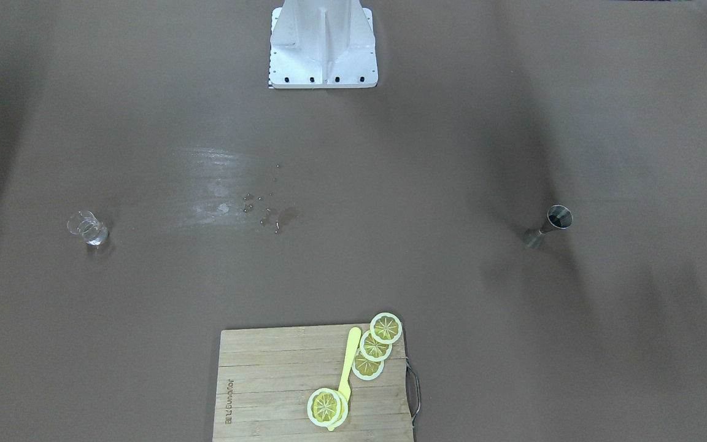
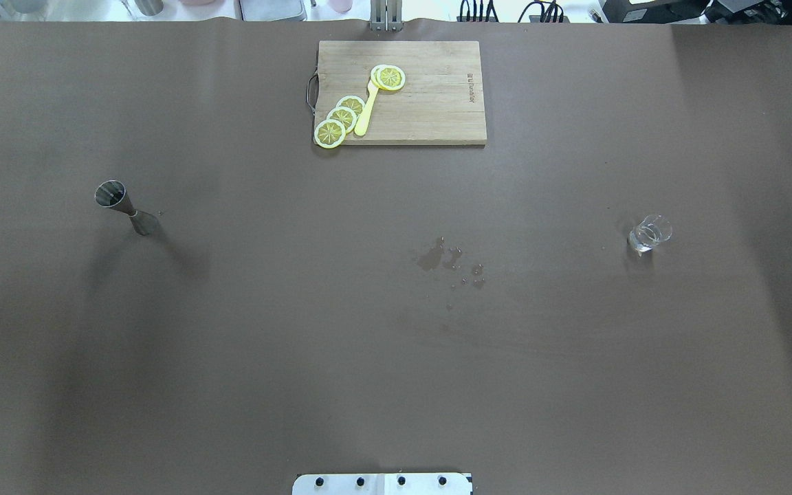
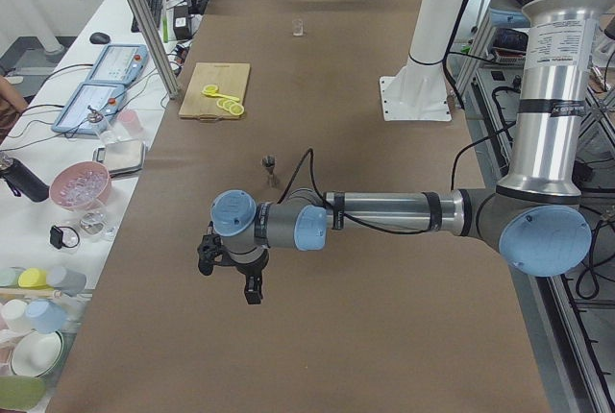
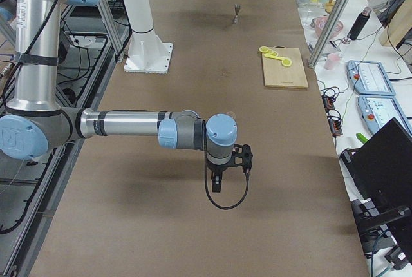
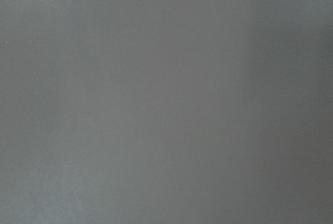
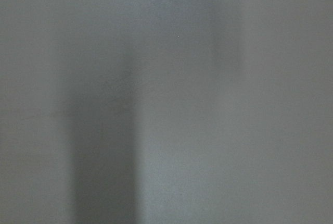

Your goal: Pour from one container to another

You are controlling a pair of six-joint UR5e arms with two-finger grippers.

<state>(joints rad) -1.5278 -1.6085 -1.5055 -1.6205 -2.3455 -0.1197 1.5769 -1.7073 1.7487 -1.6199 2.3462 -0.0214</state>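
Glass cup (image 2: 649, 234) and jigger (image 2: 124, 206) set upright towards opposite ends of the brown table (image 2: 368, 357), each well apart from both arms.
The cup is placed towards the table's right end and the jigger towards its left end, with scattered droplets (image 2: 452, 261) seen on the middle of the table between them. A wooden cutting board (image 2: 430, 103) bearing lemon slices (image 2: 341, 120) and a yellow utensil (image 2: 366, 110) is laid at the far edge. The left gripper (image 3: 252, 288) and the right gripper (image 4: 215, 183) are each hung pointing down over their own end of the table; whether their fingers are spread or pressed together cannot be told.
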